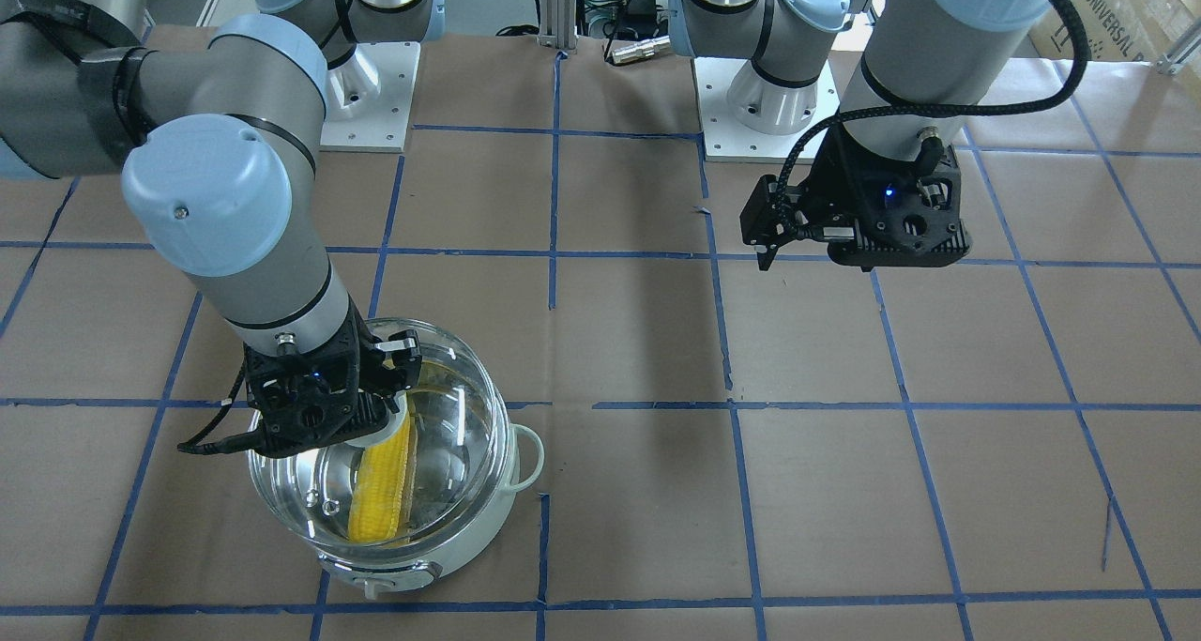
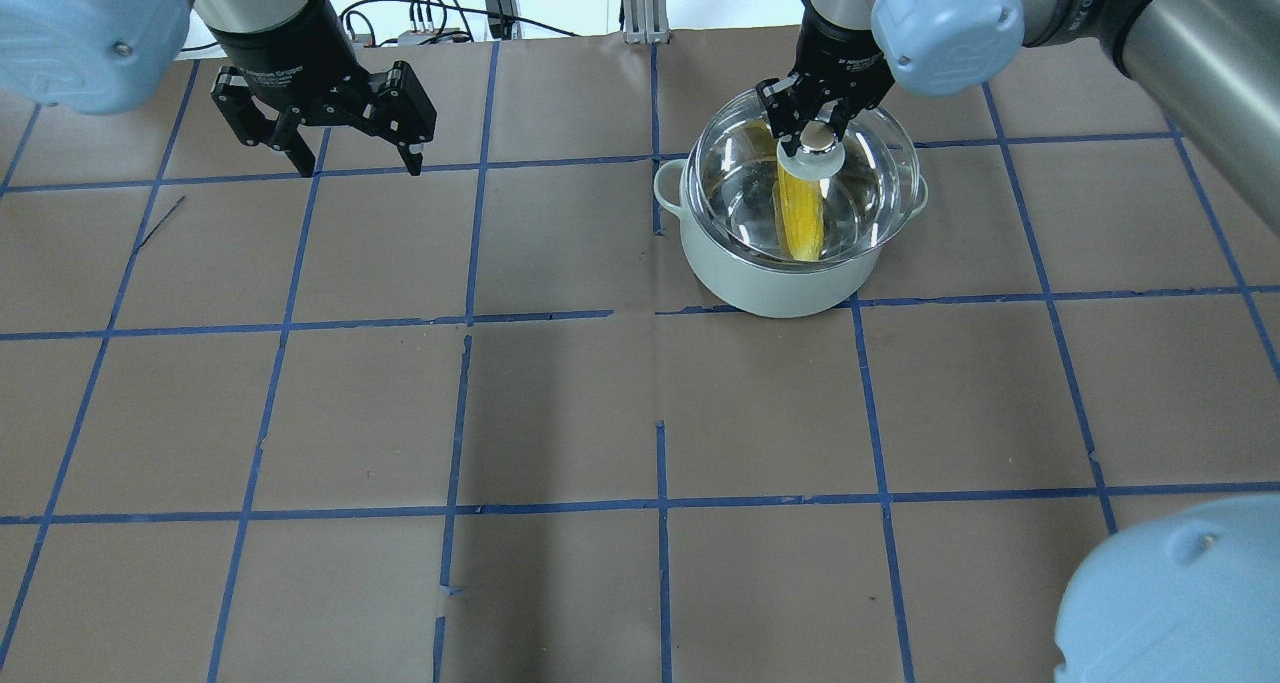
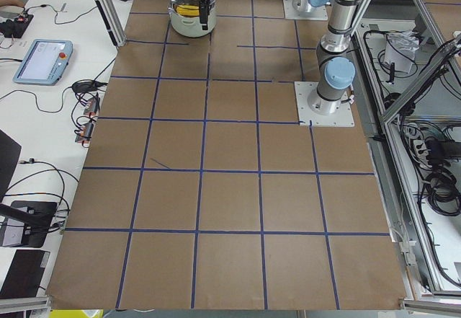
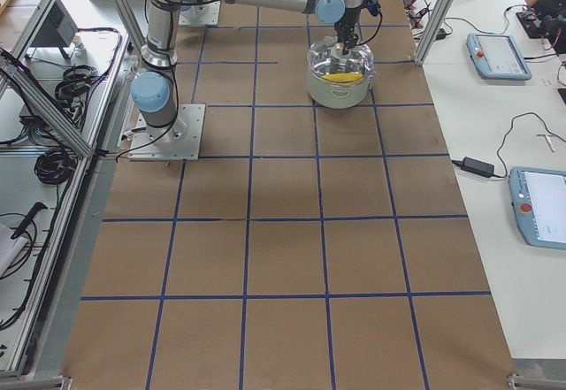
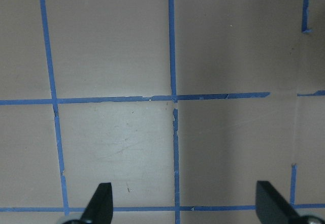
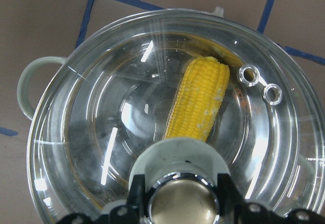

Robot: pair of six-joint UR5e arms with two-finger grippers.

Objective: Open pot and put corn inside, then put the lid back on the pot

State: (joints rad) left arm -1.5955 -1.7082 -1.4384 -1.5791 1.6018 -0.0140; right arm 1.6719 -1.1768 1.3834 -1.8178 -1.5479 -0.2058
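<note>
The pale mint-white pot [image 2: 770, 283] stands just right of centre in the overhead view and shows in the front view [image 1: 469, 538] too. The yellow corn [image 2: 803, 223] lies inside its steel bowl, seen through the glass [image 6: 198, 102]. The clear glass lid [image 2: 870, 173] covers the pot's mouth; I cannot tell whether its rim rests fully on the pot. My right gripper [image 2: 815, 133] is shut on the lid's silver, tan-topped knob [image 6: 183, 203]. My left gripper [image 2: 360, 170] is open and empty, held above bare table at the far left [image 5: 185, 206].
The table is brown paper with a blue tape grid [image 2: 660, 508]. The arm bases stand on white plates [image 1: 760, 115] at the robot's side. Tablets and cables lie on the side benches [image 4: 500, 54] beyond the table's edge.
</note>
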